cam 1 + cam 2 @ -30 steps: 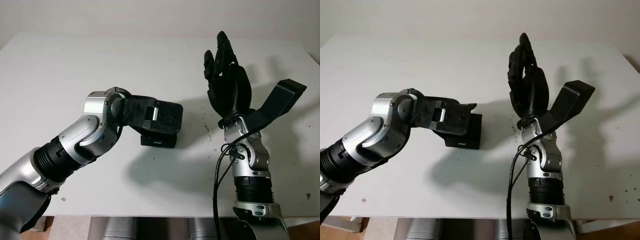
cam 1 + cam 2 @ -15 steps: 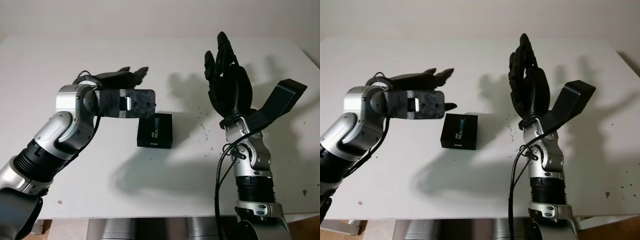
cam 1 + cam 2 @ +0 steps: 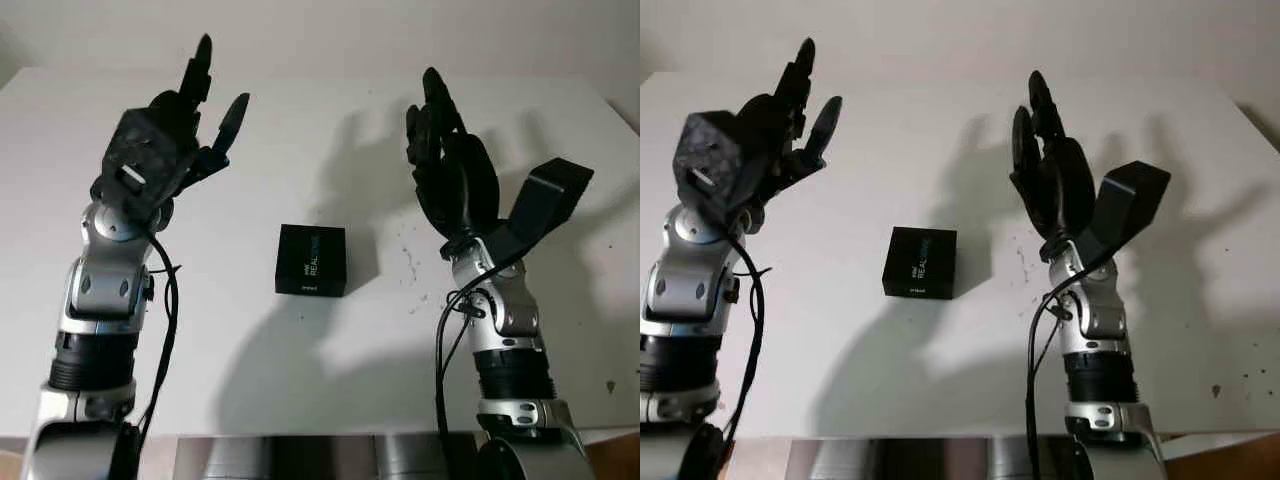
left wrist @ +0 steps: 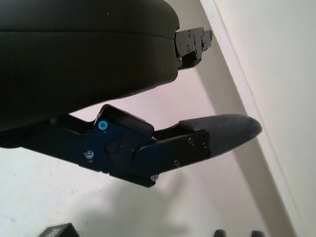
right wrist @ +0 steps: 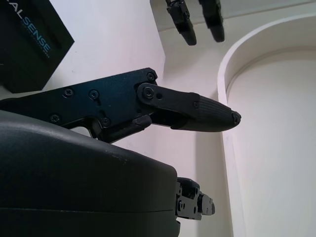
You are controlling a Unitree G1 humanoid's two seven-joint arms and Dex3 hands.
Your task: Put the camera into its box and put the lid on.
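A black box (image 3: pixel 311 260) printed "intel REALSENSE" sits closed, lid on, in the middle of the white table (image 3: pixel 300 130). It also appears in the right wrist view (image 5: pixel 27 44). My left hand (image 3: pixel 195 110) is raised upright above the table's left side, open and holding nothing, well clear of the box. My right hand (image 3: pixel 450 150) stands upright to the right of the box, open and holding nothing. Its fingers (image 5: pixel 202 111) are bare in the right wrist view. Whatever is inside the box is hidden.
The table's front edge (image 3: pixel 320 436) runs beneath both forearms. A few small dark specks (image 3: pixel 408 262) lie on the surface right of the box. A pale wall (image 3: pixel 320 30) rises behind the table.
My left hand has lifted off the box and swung up and to the left, uncovering it with its lid on. The right hand has barely moved.
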